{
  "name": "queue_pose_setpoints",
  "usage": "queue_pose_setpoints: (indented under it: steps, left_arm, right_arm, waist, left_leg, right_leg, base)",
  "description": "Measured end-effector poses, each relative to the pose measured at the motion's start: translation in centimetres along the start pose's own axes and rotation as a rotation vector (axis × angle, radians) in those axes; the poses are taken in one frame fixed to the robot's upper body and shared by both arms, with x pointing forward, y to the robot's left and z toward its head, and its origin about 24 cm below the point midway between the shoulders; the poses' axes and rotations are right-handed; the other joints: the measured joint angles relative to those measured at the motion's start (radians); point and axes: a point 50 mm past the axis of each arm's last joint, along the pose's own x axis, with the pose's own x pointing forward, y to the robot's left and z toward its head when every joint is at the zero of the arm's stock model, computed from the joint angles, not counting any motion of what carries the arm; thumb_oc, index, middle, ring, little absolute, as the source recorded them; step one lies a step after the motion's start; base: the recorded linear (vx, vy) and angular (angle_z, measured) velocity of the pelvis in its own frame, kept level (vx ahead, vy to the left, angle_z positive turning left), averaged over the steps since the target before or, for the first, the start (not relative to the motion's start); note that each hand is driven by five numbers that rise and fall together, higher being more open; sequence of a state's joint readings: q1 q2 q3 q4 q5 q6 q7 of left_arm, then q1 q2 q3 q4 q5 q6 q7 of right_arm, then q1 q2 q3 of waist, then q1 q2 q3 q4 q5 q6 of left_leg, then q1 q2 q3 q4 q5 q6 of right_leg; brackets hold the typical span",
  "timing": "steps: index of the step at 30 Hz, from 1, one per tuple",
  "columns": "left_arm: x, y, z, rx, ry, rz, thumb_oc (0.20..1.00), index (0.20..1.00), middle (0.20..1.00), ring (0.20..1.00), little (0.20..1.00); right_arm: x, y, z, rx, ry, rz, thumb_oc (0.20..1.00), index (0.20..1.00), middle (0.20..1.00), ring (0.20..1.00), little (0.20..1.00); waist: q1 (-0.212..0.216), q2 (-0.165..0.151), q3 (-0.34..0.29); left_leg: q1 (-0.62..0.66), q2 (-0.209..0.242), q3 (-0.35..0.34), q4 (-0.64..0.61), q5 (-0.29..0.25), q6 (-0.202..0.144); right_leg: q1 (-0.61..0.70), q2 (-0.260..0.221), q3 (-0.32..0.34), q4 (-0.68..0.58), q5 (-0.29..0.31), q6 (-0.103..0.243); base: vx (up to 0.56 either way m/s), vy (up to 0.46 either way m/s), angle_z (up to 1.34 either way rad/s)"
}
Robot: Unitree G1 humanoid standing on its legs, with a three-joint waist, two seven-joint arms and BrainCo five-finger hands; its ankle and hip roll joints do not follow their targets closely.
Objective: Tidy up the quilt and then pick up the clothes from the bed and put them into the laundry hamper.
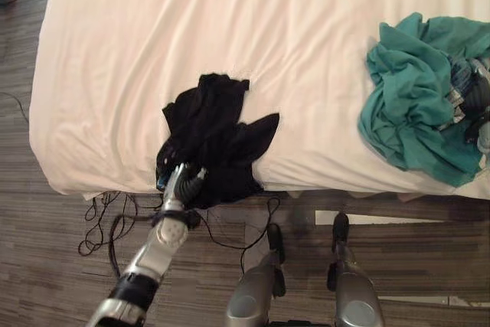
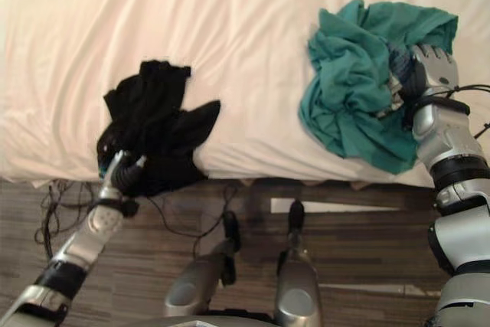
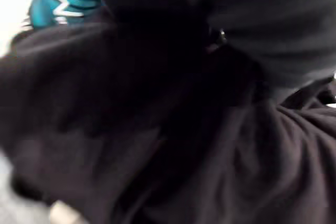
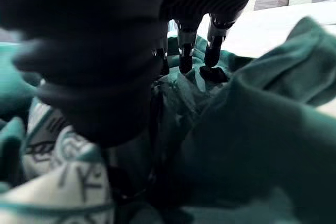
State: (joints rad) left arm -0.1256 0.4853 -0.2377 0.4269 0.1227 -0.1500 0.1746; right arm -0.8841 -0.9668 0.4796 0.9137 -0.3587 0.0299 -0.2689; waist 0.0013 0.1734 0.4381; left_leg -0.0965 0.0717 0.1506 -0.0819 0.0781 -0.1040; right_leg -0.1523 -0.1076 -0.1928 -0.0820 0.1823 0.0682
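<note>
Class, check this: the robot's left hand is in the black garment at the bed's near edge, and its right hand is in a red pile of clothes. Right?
Not quite. The pile at the right hand is teal green, as the right eye view shows. The left hand is indeed at the black garment on the bed's near edge.

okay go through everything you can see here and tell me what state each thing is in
Quilt: spread over the bed, lightly creased.
Black garment: crumpled at the bed's near edge, partly hanging over.
Teal garment: bunched in a heap.
Left hand: buried in the black garment.
Right hand: fingers dug into the teal garment.
</note>
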Motion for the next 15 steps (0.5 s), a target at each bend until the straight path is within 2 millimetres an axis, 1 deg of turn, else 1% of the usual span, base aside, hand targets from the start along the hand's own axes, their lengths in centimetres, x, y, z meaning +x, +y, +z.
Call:
queue_pose_setpoints:
  steps: [1,2,3,4,5,6,7,8,9,10,11,12,13,14,15]
  left_arm:
    - [-0.8,-1.0,-1.1,-0.025,0.052,-0.043,0.200,0.200,0.200,0.200,0.200]
    - [-1.1,-1.5,-1.5,-0.042,0.076,-0.062,0.200,0.200,0.200,0.200,0.200]
    - [-1.5,-2.1,-1.9,-0.051,0.097,-0.086,0.200,0.200,0.200,0.200,0.200]
    - [-1.6,-2.4,-2.0,-0.055,0.104,-0.101,0.200,0.200,0.200,0.200,0.200]
    - [-2.4,-3.2,-2.7,-0.065,0.140,-0.139,0.200,0.200,0.200,0.200,0.200]
    - [-2.5,-3.2,-2.9,-0.063,0.148,-0.141,0.200,0.200,0.200,0.200,0.200]
    - [-2.5,-3.4,-2.8,-0.060,0.150,-0.154,0.200,0.200,0.200,0.200,0.200]
    - [-2.4,-3.2,-3.0,-0.081,0.171,-0.144,0.200,0.200,0.200,0.200,0.200]
    - [-2.4,-3.2,-3.2,-0.079,0.182,-0.150,0.200,0.200,0.200,0.200,0.200]
    - [-2.5,-3.4,-3.4,-0.095,0.201,-0.152,0.200,0.200,0.200,0.200,0.200]
    - [-3.0,-3.7,-3.8,-0.119,0.226,-0.149,0.200,0.200,0.200,0.200,0.200]
    - [-4.5,-4.5,-5.3,-0.146,0.294,-0.158,0.200,0.200,0.200,0.200,0.200]
    - [-5.5,-4.9,-6.3,-0.151,0.344,-0.174,0.200,0.200,0.200,0.200,0.200]
    - [-6.1,-5.1,-6.9,-0.156,0.373,-0.182,0.200,0.200,0.200,0.200,0.200]
    - [-6.5,-5.3,-7.3,-0.161,0.398,-0.197,0.200,0.200,0.200,0.200,0.200]
  right_arm:
    - [-0.4,1.0,-0.5,0.014,0.021,0.043,0.200,0.200,0.200,0.200,0.200]
    - [-0.9,2.3,-0.6,0.027,0.028,0.082,0.200,0.200,0.200,0.200,0.200]
    - [-1.5,3.3,-1.1,0.075,0.057,0.099,0.200,0.200,0.200,0.200,0.200]
    - [-1.7,3.5,-1.5,0.118,0.084,0.094,0.200,0.200,0.200,0.200,0.200]
    - [-4.6,7.7,-2.0,0.316,0.158,0.151,0.200,0.200,0.200,0.200,0.200]
    - [-5.0,8.5,-1.7,0.338,0.160,0.173,0.200,0.200,0.200,0.200,0.200]
    - [-6.2,10.1,-1.5,0.386,0.177,0.215,0.200,0.200,0.200,0.200,0.200]
    - [-8.5,11.9,-1.0,0.594,0.206,0.222,0.200,0.200,0.200,0.200,0.200]
    - [-10.6,14.3,-0.5,0.625,0.221,0.321,0.200,0.200,0.200,0.200,0.200]
    - [-15.1,16.5,0.2,0.786,0.246,0.382,0.200,0.200,0.200,0.200,0.200]
    - [-17.6,17.4,0.2,0.859,0.274,0.413,0.200,0.200,0.200,0.200,0.200]
    - [-23.0,20.2,0.7,0.922,0.336,0.587,0.200,0.200,0.200,0.200,0.200]
    - [-26.1,21.9,0.6,0.951,0.410,0.702,0.200,0.200,0.200,0.200,0.200]
    - [-28.6,23.1,0.2,0.947,0.487,0.799,0.200,0.200,0.200,0.200,0.200]
    - [-30.9,23.9,-0.4,0.950,0.559,0.863,0.200,0.200,0.200,0.200,0.200]
  waist:
    - [0.003,-0.004,0.000]
    - [0.003,-0.011,-0.002]
    - [0.003,-0.016,-0.001]
    - [0.007,-0.020,-0.003]
    - [0.015,-0.063,-0.024]
    - [0.018,-0.077,-0.034]
    - [0.011,-0.097,-0.042]
    - [0.015,-0.120,-0.054]
    - [0.006,-0.147,-0.071]
    - [-0.008,-0.172,-0.085]
    - [-0.012,-0.182,-0.095]
    - [-0.032,-0.195,-0.143]
    - [-0.037,-0.202,-0.172]
    - [-0.054,-0.211,-0.185]
    - [-0.077,-0.217,-0.188]
  left_leg:
    - [0.014,0.000,-0.001,0.000,0.000,0.000]
    - [0.020,0.001,-0.003,0.000,0.000,0.000]
    - [0.032,0.002,-0.008,0.000,0.000,0.000]
    - [0.039,0.003,-0.018,0.000,0.000,0.000]
    - [0.067,0.005,-0.029,0.000,0.000,0.000]
    - [0.066,0.005,-0.027,0.000,0.000,0.000]
    - [0.069,0.005,-0.025,0.001,-0.004,-0.005]
    - [0.081,0.004,-0.034,0.000,-0.005,-0.004]
    - [0.086,0.001,-0.025,0.000,-0.007,-0.005]
    - [0.111,-0.006,-0.026,0.000,-0.012,-0.002]
    - [0.130,-0.006,-0.023,0.000,-0.014,0.002]
    - [0.153,-0.005,-0.011,-0.001,-0.035,0.019]
    - [0.154,-0.005,0.007,-0.006,-0.045,0.026]
    - [0.158,-0.011,0.011,-0.007,-0.060,0.036]
    - [0.156,-0.021,0.009,-0.007,-0.065,0.045]
  right_leg:
    - [0.019,0.000,-0.011,0.000,0.000,0.000]
    - [0.030,0.000,-0.019,0.000,0.000,0.000]
    - [0.046,0.001,-0.026,0.000,0.000,0.000]
    - [0.058,0.002,-0.031,0.000,0.000,0.000]
    - [0.094,0.004,-0.044,0.000,-0.001,0.000]
    - [0.091,0.003,-0.041,0.000,-0.001,0.000]
    - [0.087,0.005,-0.035,0.000,-0.001,0.001]
    - [0.109,0.003,-0.042,0.000,-0.005,-0.001]
    - [0.106,0.000,-0.031,0.000,-0.007,0.001]
    - [0.132,-0.003,-0.024,0.000,-0.011,0.006]
    - [0.149,-0.003,-0.020,0.000,-0.011,0.006]
    - [0.162,-0.003,-0.003,0.000,-0.011,0.007]
    - [0.161,-0.006,0.015,0.001,-0.015,0.012]
    - [0.161,-0.012,0.026,0.000,-0.020,0.019]
    - [0.159,-0.019,0.037,0.007,-0.026,0.027]
  base:
    - [0.04,0.020,0.29]
    - [0.05,0.041,0.28]
    - [0.04,0.045,0.25]
    - [0.09,0.104,0.39]
    - [0.10,0.119,0.26]
    - [0.07,0.096,0.08]
    - [0.07,0.072,0.02]
    - [0.10,0.107,-0.09]
    - [0.17,0.196,0.07]
    - [0.14,0.198,-0.12]
    - [0.09,0.162,-0.17]
    - [0.01,0.096,-0.43]
    - [0.01,0.078,-0.52]
    - [0.02,0.054,-0.32]
    - [0.03,0.038,0.00]
